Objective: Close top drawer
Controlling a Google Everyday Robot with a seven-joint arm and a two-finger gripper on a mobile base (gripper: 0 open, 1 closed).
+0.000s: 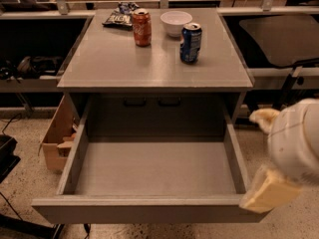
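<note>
The top drawer (pixel 149 168) is pulled fully out toward me from under the grey cabinet top (pixel 124 63). Its grey tray interior is bare, and its flat front panel (pixel 139 214) runs along the bottom of the view. My gripper (pixel 269 193) is at the lower right, next to the drawer's front right corner. The white rounded arm casing (pixel 296 138) sits just above it and hides part of it.
On the cabinet top stand a red can (pixel 142 27), a blue can (pixel 190 43), a white bowl (pixel 175 22) and a snack bag (pixel 119 15). A cardboard box (pixel 57 133) sits on the floor left of the drawer. Dark shelving flanks both sides.
</note>
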